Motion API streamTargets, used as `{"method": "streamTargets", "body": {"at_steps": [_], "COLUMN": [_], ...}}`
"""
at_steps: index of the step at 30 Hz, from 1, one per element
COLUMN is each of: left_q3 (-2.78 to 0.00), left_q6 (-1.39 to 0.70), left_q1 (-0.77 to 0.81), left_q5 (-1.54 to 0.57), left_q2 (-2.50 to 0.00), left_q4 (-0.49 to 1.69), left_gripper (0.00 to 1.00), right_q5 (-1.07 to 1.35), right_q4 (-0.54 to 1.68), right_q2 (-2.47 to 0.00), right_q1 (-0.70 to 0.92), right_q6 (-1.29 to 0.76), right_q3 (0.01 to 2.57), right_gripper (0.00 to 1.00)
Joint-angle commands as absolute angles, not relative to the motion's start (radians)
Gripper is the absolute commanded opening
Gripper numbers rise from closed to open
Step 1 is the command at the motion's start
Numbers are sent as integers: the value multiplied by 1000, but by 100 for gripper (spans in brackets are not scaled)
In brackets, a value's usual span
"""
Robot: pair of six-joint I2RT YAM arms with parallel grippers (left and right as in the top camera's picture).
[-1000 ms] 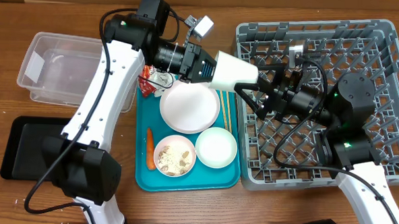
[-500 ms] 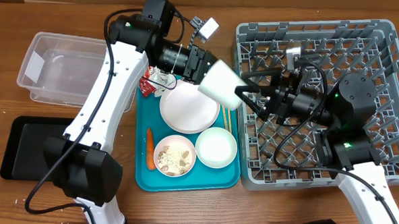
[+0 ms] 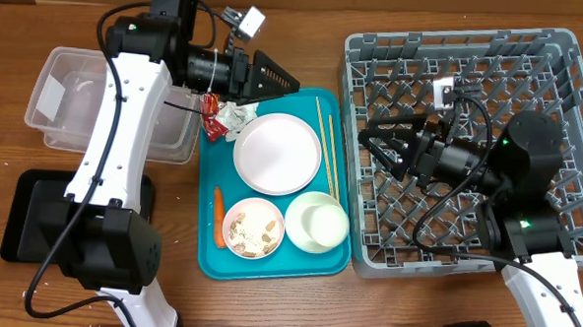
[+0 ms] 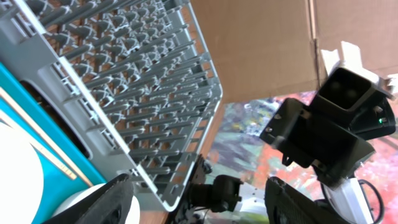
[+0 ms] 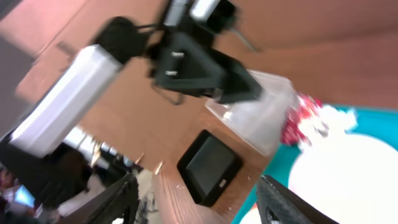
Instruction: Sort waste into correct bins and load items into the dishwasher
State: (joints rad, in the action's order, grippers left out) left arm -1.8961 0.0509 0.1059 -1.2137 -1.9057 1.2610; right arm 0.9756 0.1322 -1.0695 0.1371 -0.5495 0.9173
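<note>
Left gripper (image 3: pixel 287 81) jaws apart, empty, above flat teal plastic tray (image 3: pixel 209 160) edge. Right gripper (image 3: pixel 376 153) jaws apart, empty, over square grey plastic dish rack (image 3: pixel 552 66).

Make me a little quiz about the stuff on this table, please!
1. True or false: the round plate lies on the teal tray.
2. What lies just left of the bowl of food scraps? A spoon, B carrot piece, C banana.
3. Fill in: the chopsticks lie between the plate and the grey ____.
Key: 1 true; 2 B; 3 dish rack.
</note>
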Motion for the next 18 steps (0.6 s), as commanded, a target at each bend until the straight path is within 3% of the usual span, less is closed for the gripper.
{"method": "streamTargets", "body": {"at_steps": [1, 5, 12, 15, 18], "left_q3": [-1914, -1914, -1914, -1883, -1821], "left_q6": [46, 45, -25, -76, -124], "left_q1": [127, 168, 341, 449, 529], "left_q5": [-1125, -899, -344, -142, -84], "left_q2": [-1896, -1875, -1825, -1828, -1828], "left_q4": [1272, 1298, 1363, 1396, 1392], "left_gripper": [68, 62, 59, 59, 58], "right_q5": [726, 409, 255, 242, 210], "right_q4": [270, 519, 744, 790, 822], "right_q2": [-1056, -1056, -1056, -1056, -1056], "right_q1": [133, 133, 133, 133, 133], "right_q6": [-554, -551, -611, -610, -610], "right_q3": [946, 952, 952, 952, 952], "right_gripper": [62, 64, 67, 76, 90]}}
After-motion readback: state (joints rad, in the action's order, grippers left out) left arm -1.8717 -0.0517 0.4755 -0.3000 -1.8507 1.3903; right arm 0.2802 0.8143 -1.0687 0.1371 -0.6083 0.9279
